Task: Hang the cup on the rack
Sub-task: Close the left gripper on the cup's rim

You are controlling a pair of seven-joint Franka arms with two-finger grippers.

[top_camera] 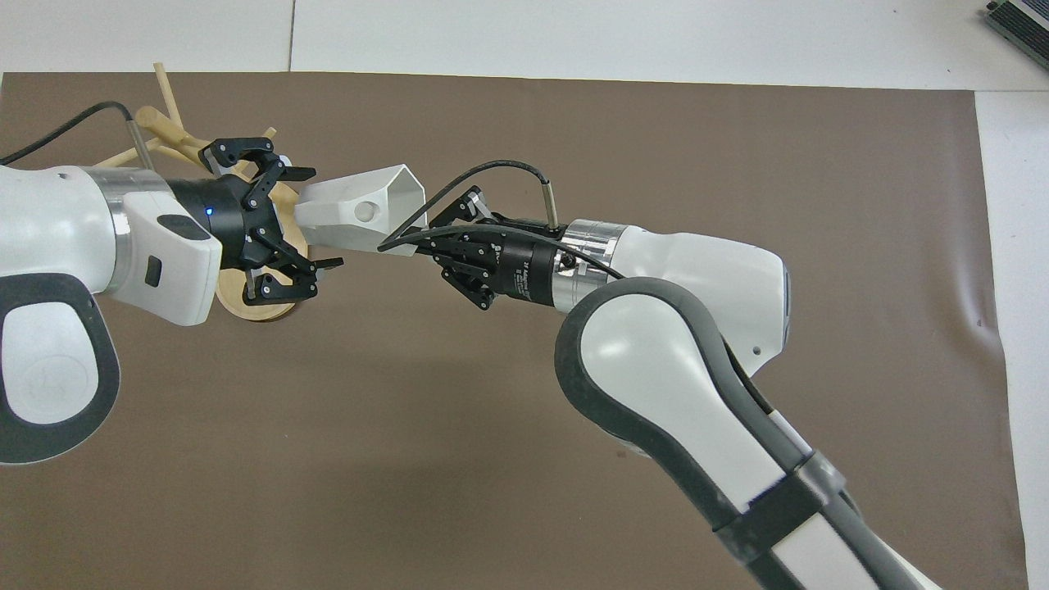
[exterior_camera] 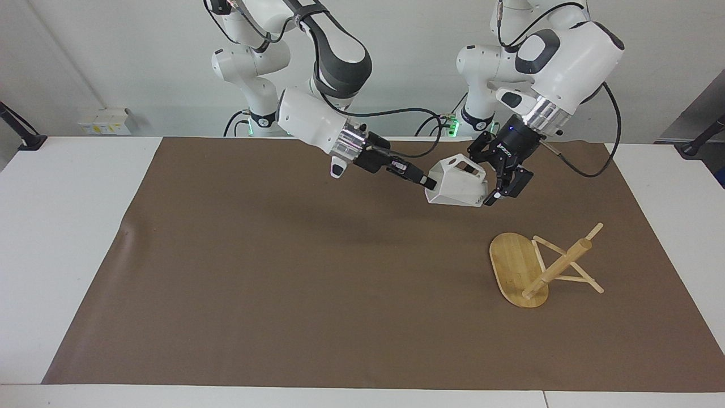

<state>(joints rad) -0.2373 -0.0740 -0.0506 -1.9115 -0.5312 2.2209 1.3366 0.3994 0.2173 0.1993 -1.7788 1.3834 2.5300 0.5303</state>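
Note:
The white faceted cup (exterior_camera: 457,186) is held in the air over the brown mat, lying sideways with its pierced handle up; it also shows in the overhead view (top_camera: 361,213). My right gripper (exterior_camera: 429,182) (top_camera: 403,243) is shut on the cup's rim. My left gripper (exterior_camera: 486,180) (top_camera: 318,219) is open, its fingers on either side of the cup's bottom end; I cannot tell if they touch. The bamboo rack (exterior_camera: 514,266) stands upright on its base on the mat, toward the left arm's end, farther from the robots than the cup. In the overhead view the left gripper partly covers the rack (top_camera: 168,127).
A brown mat (exterior_camera: 283,272) covers most of the white table (exterior_camera: 68,226). A small wrinkle in the mat (exterior_camera: 126,231) sits near its edge toward the right arm's end.

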